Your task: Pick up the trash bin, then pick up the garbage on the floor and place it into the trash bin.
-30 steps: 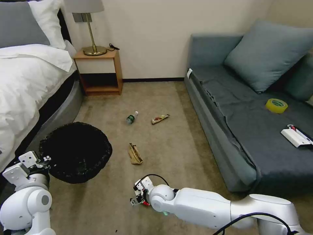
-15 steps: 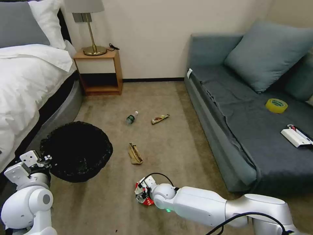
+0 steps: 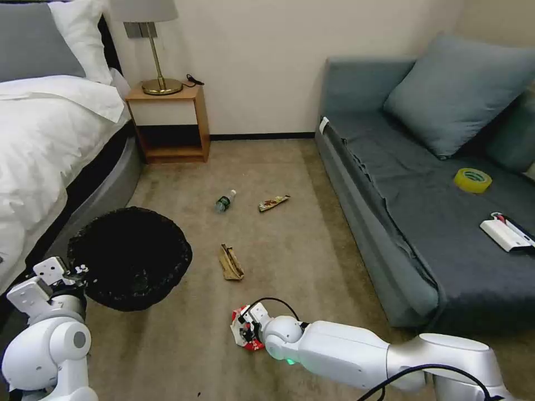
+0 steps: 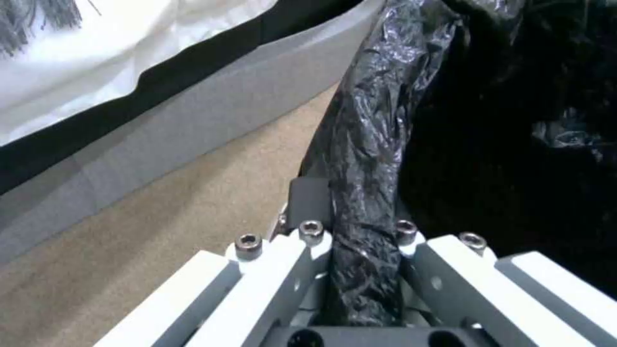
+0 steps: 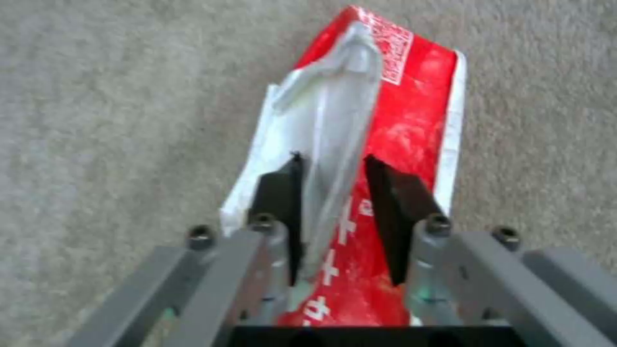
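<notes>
Red-and-white packet (image 5: 379, 144) lies on the carpet, its raised crinkly fold between the right gripper (image 5: 344, 193) fingers, not yet pinched; light, slippery. Left gripper (image 4: 356, 241) clamps the trash bin (image 3: 131, 256) rim.

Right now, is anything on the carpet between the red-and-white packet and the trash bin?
Nothing visible. The right gripper has its fingers around the red-and-white packet; bare carpet lies between it and the trash bin, held by the left gripper. The paper wad sits off that line.
</notes>
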Controlling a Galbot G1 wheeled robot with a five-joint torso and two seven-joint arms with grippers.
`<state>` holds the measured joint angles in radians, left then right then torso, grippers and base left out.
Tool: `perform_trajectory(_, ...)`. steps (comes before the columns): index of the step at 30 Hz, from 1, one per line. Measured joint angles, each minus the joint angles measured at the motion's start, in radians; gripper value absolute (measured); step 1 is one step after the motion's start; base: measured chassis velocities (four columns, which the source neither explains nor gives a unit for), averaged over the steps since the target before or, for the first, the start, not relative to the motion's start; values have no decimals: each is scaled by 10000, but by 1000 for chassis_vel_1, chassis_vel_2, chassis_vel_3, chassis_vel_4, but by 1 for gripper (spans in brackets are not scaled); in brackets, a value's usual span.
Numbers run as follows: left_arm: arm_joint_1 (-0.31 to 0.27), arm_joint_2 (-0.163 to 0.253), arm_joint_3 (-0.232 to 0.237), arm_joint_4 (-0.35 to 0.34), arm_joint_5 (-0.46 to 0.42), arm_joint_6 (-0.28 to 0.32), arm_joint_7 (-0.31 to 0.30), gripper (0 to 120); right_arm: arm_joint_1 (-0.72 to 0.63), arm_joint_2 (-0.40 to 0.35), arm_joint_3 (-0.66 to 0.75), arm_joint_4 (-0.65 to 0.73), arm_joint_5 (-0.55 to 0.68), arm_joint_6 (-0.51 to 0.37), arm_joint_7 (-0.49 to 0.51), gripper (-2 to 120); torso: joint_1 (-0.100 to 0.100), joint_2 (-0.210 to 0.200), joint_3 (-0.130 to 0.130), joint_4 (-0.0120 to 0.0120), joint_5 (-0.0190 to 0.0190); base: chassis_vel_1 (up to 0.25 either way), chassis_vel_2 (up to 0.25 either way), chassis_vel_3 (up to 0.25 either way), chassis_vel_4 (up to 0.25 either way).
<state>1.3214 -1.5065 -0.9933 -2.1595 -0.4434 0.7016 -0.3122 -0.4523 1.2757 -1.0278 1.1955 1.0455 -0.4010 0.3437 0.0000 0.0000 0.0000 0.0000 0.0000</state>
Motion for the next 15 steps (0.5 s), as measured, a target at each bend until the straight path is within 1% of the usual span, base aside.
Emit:
perform_trajectory(1,0,0,-4,22,5,-3,1,3,-1,-29,-2,56,-1,16,-29,20,0,0,0,0,0,0,0,0,0)
perform_trajectory(2,0,0,-4,22,5,-3,1,3,-1,-29,-2,56,-1,16,-29,20,0,0,0,0,0,0,0,0,0)
perform_trajectory(3,0,0,-5,31,8,-4,1,3,0,-45,-3,85,0,21,-38,17,0,0,0,0,0,0,0,0,0)
perform_trajectory(5,0,-8,-6,58,12,-8,2,3,-6,-109,-3,220,1,39,-47,7,0,0,0,0,-1,0,0,0,0)
perform_trajectory(6,0,-8,-6,58,12,-8,2,3,-6,-109,-3,220,1,39,-47,7,0,0,0,0,-1,0,0,0,0)
perform_trajectory(7,0,-10,-5,64,13,-9,4,3,-7,-128,-3,263,3,41,-47,1,0,0,0,0,0,0,0,0,0)
perform_trajectory(10,0,-12,-4,89,17,-13,6,3,-7,-202,1,421,16,47,-46,0,0,0,0,0,0,0,0,0,0)
perform_trajectory(13,-10,-4,-1,128,22,-17,8,3,72,-637,117,1174,204,51,106,0,0,0,0,0,0,0,0,0,0)
perform_trajectory(14,-10,-4,-1,128,22,-17,8,3,72,-637,117,1174,204,51,106,0,0,0,0,0,0,0,0,0,0)
perform_trajectory(15,-16,0,3,140,23,-20,8,3,110,-847,176,1440,267,49,174,0,0,0,0,0,0,0,0,0,0)
